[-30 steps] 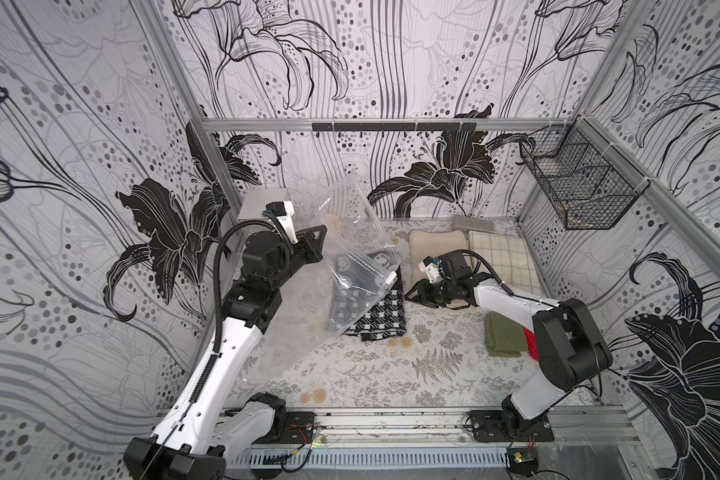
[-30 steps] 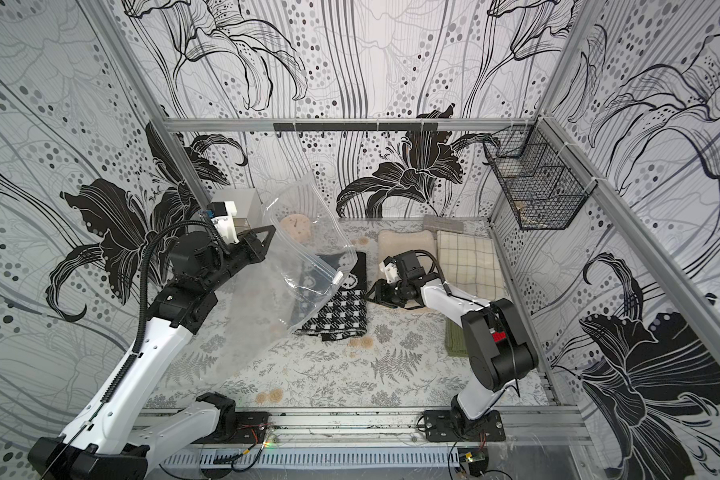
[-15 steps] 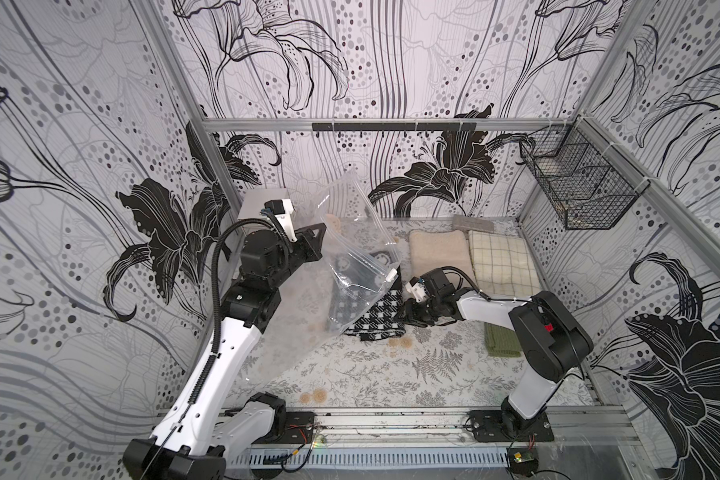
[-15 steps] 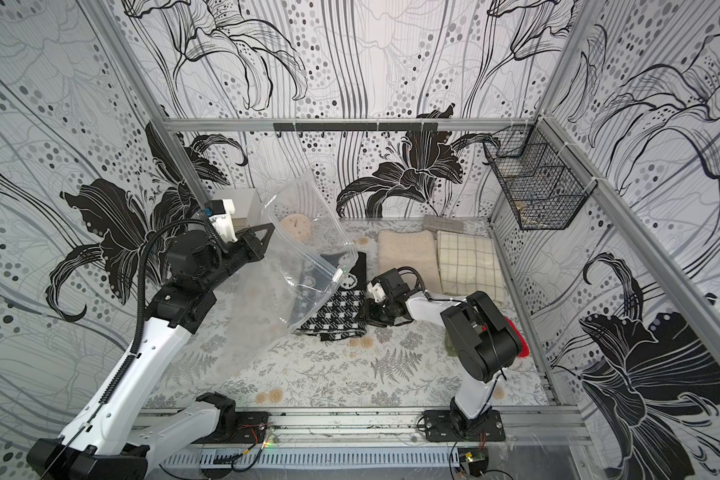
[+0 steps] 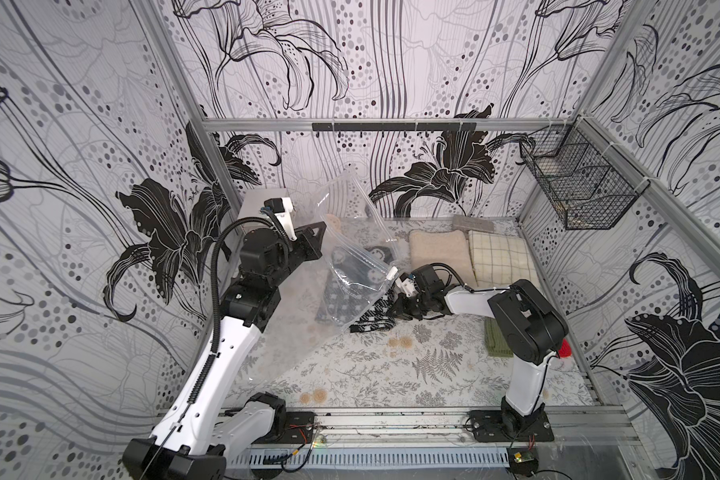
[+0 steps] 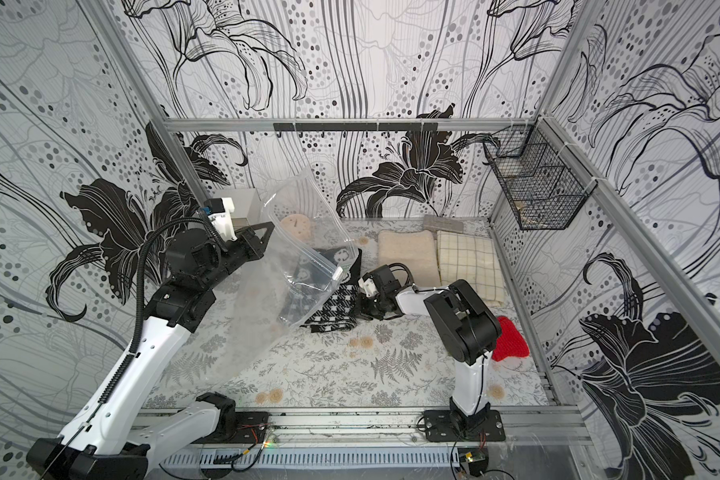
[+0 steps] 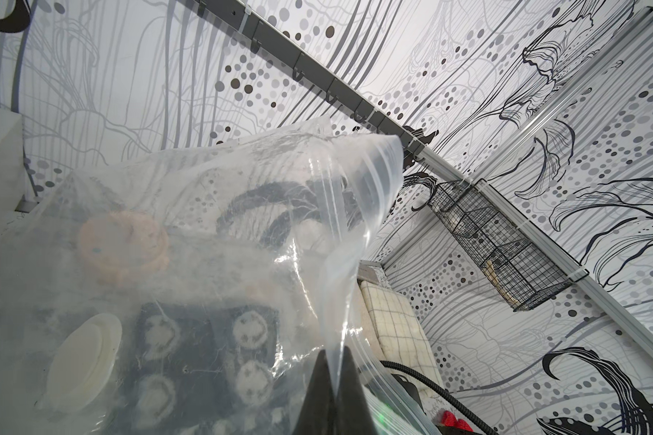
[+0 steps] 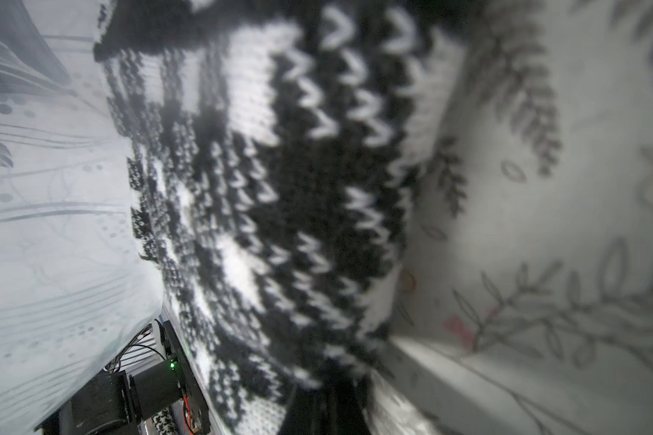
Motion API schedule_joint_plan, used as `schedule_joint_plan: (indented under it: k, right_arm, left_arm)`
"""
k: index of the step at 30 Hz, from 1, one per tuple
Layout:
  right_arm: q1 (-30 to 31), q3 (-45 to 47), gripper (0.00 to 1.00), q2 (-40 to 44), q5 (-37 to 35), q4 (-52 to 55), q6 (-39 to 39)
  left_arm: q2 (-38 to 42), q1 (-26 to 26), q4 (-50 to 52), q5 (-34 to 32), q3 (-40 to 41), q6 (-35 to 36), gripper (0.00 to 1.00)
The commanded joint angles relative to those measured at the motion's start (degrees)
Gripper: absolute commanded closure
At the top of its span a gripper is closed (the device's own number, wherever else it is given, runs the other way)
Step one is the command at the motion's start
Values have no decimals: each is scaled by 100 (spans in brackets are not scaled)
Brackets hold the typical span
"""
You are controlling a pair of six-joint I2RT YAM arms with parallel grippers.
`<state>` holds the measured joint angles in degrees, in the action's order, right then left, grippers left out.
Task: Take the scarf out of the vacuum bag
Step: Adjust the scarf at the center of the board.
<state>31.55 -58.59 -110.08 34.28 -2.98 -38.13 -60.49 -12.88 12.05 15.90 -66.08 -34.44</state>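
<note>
- Partly out of the bag, the black-and-white knit scarf point(image 5: 371, 322) lies flat on the table point(image 5: 391, 374). Its near end is past the bag's mouth and the rest is under clear plastic.
- The bag point(image 5: 352, 259) is lifted on its left side and slopes down over the scarf.
- Its white slider point(image 5: 391, 273) sits at the low edge, just beside the right gripper point(image 5: 398, 308).
- Its valve point(image 7: 82, 371) shows in the left wrist view.
- The left gripper point(image 7: 334, 363) is clamped on the bag's edge, holding it above the table.
- The right gripper is low at the scarf's right edge, jaws closed on the knit.
- At the back, a towel point(image 5: 437, 253) and a checked cloth point(image 5: 499, 262) lie side by side.
- A basket point(image 5: 578, 187) hangs on the right wall.
</note>
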Motion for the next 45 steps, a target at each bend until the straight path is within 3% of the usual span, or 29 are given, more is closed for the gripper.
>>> schedule_joint_plan:
  k: [1,3,5,10,18,21,28,33,40,45]
  right_arm:
    - [35,-334,90,-36,-149,445,263]
    - [22,-489,77,198,-248,881,495]
    - [-23,-687,70,501,-396,1428,789]
    - [-558,-1170,66,1141,-985,2777,1395]
    - [-1159,-1949,66,970,-4176,3929,1654]
    - [-1194,-2258,66,604,-4782,3893,1621]
    - [-1404,-2836,66,-469,-5182,3831,1608]
    - [-1441,-2960,66,-1028,-4801,3856,1659]
    - [-1333,-2198,67,-628,-3536,3456,1298]
    - [-1096,-1987,67,-446,-3501,3519,1219]
  left_arm:
    - [94,-37,-59,-91,-225,145,100]
    - [111,-32,-38,-139,-229,159,100]
    - [119,-36,-36,-187,-227,164,100]
    - [107,-35,-75,-134,-223,121,100]
    - [33,-50,-377,89,-49,-131,100]
    - [-14,-73,-430,139,-26,-149,100]
    - [41,-74,-364,149,-15,-103,100]
    - [80,-76,-327,103,-14,-54,100]
    - [83,-81,-300,8,-27,-12,100]
    - [78,-74,-309,-16,4,-15,100]
